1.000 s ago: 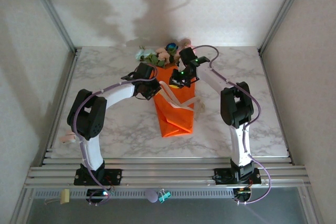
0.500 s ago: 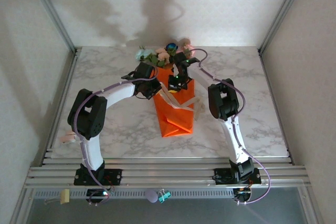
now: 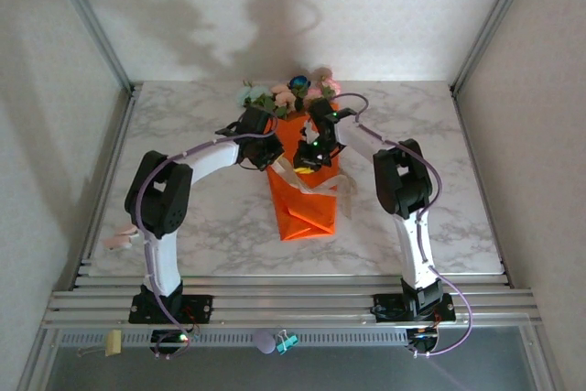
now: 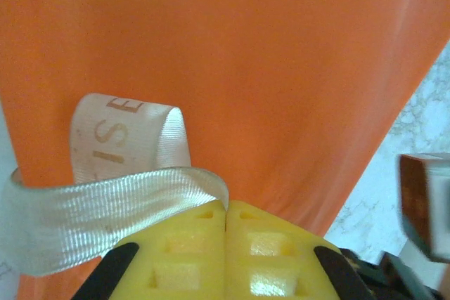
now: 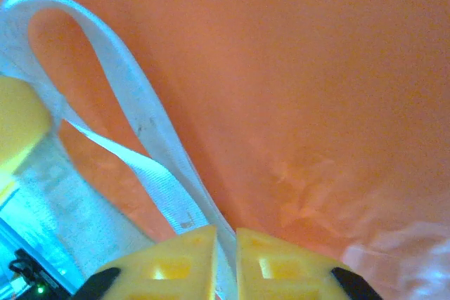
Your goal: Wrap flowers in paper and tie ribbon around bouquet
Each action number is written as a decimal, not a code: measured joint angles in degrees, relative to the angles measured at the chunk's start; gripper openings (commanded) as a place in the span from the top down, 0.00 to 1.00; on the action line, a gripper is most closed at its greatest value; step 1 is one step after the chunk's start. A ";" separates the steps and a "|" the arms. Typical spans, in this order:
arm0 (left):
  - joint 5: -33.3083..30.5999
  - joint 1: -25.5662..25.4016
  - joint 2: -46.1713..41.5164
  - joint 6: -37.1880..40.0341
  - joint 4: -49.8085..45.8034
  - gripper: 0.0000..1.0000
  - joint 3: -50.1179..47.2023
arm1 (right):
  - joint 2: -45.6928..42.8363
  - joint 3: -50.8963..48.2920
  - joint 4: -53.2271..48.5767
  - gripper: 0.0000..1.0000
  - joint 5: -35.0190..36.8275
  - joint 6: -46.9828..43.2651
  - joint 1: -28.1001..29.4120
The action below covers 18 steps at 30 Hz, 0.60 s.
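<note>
Plainly, left pincer (image 4: 225, 207) pinches the ribbon and right pincer (image 5: 226, 235) has it between parted fingers.

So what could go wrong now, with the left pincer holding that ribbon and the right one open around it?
The ribbon sits just at the tips of the left pincer and right pincer, so it might slip free. Both work close together over the orange paper; they could bump, or a hard tug might crumple it or drag the flowers sideways.

A: quick q, what do the arms look like?
B: left arm (image 3: 209, 162) & right arm (image 3: 414, 244) same: white links, black joints, purple cables. black bases on the alu rail (image 3: 293, 302). fingers (image 4: 281, 251) yellow w/ square pockets.
</note>
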 measured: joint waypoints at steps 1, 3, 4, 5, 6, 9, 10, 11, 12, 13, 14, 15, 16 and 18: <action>0.00 0.00 0.42 0.17 -0.13 0.95 0.24 | -0.39 0.02 0.04 0.76 0.28 0.07 -0.39; 0.00 0.00 1.36 0.42 -0.68 0.94 1.03 | -1.33 0.07 0.07 0.74 1.46 0.11 -1.07; 0.00 0.00 1.86 0.52 -0.87 0.94 1.46 | -2.05 0.07 -0.04 0.70 2.60 0.28 -1.38; 0.00 0.00 2.32 0.68 -0.90 0.94 1.77 | -2.95 -0.04 -0.17 0.67 4.28 0.48 -1.62; -0.02 0.00 2.62 0.81 -0.92 0.94 1.95 | -3.96 -0.24 -0.31 0.65 6.01 0.94 -1.88; -0.04 0.00 2.97 1.05 -1.25 0.93 2.08 | -9.01 -3.15 -0.79 0.69 12.11 3.96 -2.95; -0.02 0.00 2.97 1.05 -1.31 0.93 2.10 | -11.58 -5.64 -0.28 0.68 13.07 6.05 -3.65; -0.02 0.00 2.97 1.07 -1.31 0.93 2.19 | -13.99 -8.28 -0.20 0.67 13.81 8.20 -4.42; -0.02 0.00 2.97 1.07 -1.33 0.93 2.32 | -17.09 -11.91 0.15 0.66 14.53 11.23 -5.42; -0.02 0.00 2.97 1.07 -1.33 0.93 2.47 | -19.96 -15.50 0.66 0.64 15.06 14.51 -6.38; -0.02 0.00 2.97 1.09 -1.33 0.93 2.64 | -21.75 -18.05 1.22 0.62 15.28 17.14 -7.02; 0.00 0.00 2.97 1.18 -1.31 0.93 2.78 | -23.50 -20.74 1.75 0.61 15.45 20.59 -7.43; -0.02 0.00 2.97 1.31 -1.31 0.93 2.95 | -24.55 -22.97 2.64 0.60 15.45 23.87 -7.48; 0.00 0.00 3.17 1.53 -1.38 0.92 3.34 | -25.05 -25.66 4.26 0.60 15.43 29.66 -7.19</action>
